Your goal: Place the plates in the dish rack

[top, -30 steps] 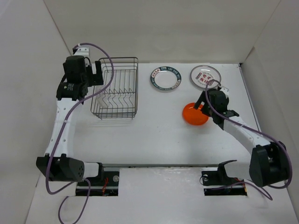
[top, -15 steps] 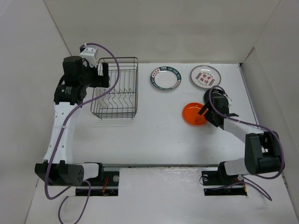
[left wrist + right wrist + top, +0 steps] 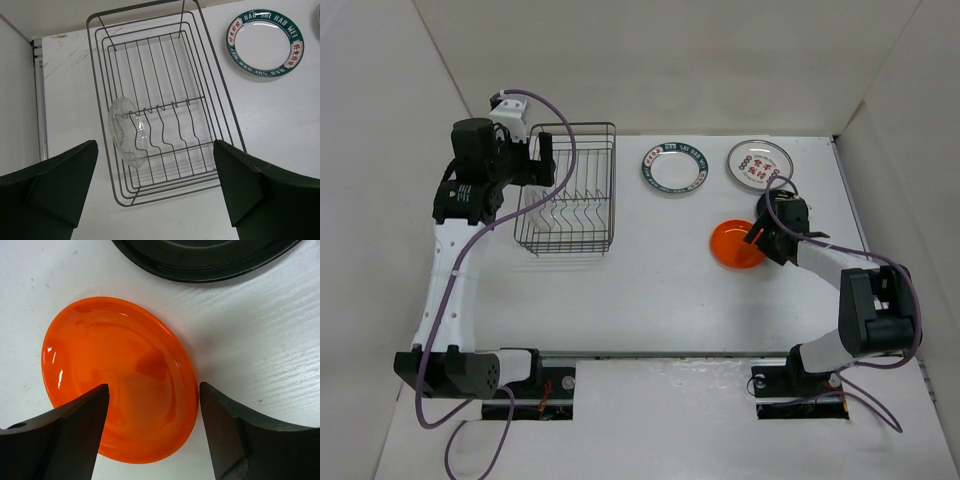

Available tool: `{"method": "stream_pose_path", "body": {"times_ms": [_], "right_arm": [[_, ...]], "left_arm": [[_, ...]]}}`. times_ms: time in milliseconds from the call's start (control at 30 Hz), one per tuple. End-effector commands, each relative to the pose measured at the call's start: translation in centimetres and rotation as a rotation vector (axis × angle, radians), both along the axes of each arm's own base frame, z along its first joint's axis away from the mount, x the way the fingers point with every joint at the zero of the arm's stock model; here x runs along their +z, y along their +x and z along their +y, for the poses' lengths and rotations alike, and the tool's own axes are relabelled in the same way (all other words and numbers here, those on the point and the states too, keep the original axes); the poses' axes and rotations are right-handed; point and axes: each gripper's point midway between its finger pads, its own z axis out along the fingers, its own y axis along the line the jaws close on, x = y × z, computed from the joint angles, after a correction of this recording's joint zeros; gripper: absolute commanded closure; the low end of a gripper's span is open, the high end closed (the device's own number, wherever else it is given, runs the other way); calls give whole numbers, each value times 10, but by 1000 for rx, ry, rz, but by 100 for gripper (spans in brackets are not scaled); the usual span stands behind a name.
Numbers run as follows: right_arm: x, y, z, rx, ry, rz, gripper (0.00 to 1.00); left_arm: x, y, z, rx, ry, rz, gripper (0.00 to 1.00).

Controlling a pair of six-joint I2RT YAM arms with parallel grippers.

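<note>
Left wrist view: one clear plate (image 3: 127, 132) is seated in the dish rack (image 3: 565, 243) at ten o'clock; four are left. The orange plate (image 3: 120, 375), at three o'clock, is straddled by the closing right gripper (image 3: 152, 390); the left gripper (image 3: 155, 145) is open.

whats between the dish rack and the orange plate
Bare table only, in the top view, between the dish rack and the orange plate.
</note>
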Motion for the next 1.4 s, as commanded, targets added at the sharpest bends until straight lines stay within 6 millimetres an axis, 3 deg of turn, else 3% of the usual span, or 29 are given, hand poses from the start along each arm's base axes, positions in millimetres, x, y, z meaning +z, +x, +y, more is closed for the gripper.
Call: {"method": "stream_pose_path", "body": {"times_ms": [0, 100, 133, 333, 833, 900, 933, 1033, 1133, 1167, 1200, 1367], "right_arm": [[13, 12, 0, 12, -1, -26, 23], [11, 9, -1, 19, -8, -15, 25], [7, 6, -1, 19, -8, -5, 35], [4, 2, -2, 39, -6, 5, 55], [-6, -5, -5, 99, -8, 65, 55], [-2, -3, -3, 105, 0, 56, 61], [-2, -3, -3, 112, -5, 56, 69], [-3, -2, -5, 117, -2, 66, 69], [-7, -2, -4, 130, 0, 82, 83], [-8, -5, -4, 130, 1, 93, 95], [-5, -2, -4, 130, 0, 84, 100], [-7, -3, -5, 126, 8, 84, 100]], "left_arm": [[19, 3, -3, -22, -1, -47, 0], [21, 6, -3, -22, -1, -48, 0], [15, 7, -3, -22, -1, -27, 0], [16, 9, -3, -22, -1, -28, 0], [16, 9, -2, -14, 3, -28, 0], [16, 9, -2, -14, 3, -28, 0], [16, 9, -2, -14, 3, -28, 0], [16, 10, -2, -18, 11, -30, 0], [16, 10, -2, -18, 11, -30, 0], [16, 10, -2, -18, 11, -30, 0], [16, 10, -2, -18, 11, -30, 0], [10, 11, 2, -12, 20, -23, 0]]}}
